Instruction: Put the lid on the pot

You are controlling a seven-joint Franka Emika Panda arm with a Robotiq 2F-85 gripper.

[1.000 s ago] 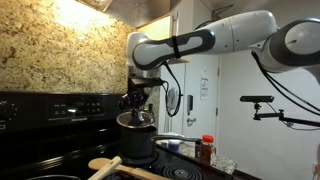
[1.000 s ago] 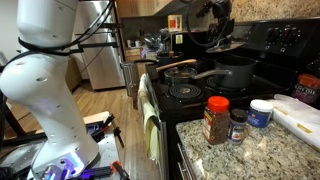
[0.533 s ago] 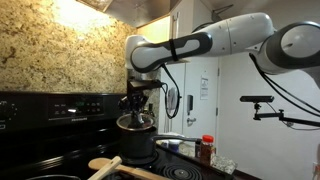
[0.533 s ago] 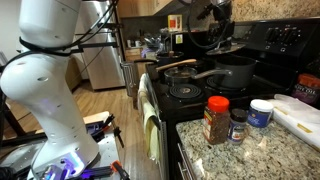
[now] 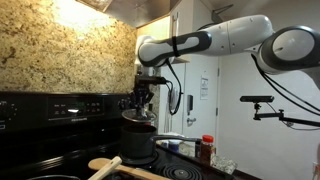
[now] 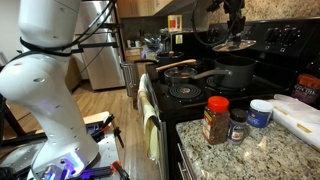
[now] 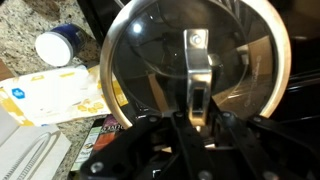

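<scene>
Robotiq gripper (image 7: pixel 198 115) clamps the centre knob of one round, shiny silvery-grey lid (image 7: pixel 150 60) above one dark cylindrical pot (image 6: pixel 236 73), upper right of frame.

No text, brand or number is legible in any view, except "OIL" on the dark red jar at the right edge of exterior view 2. Print is present but too small or blurred to read on the following: the label of the red-capped bottle (image 6: pixel 215 121) and the small jar (image 6: pixel 238 126) beside it, and the sheet (image 5: pixel 204 88) posted on the door in the exterior views. In the wrist view, the pale box (image 7: pixel 60 92) on the counter carries a blue mark at its left end, and its characters cannot be resolved.
</scene>
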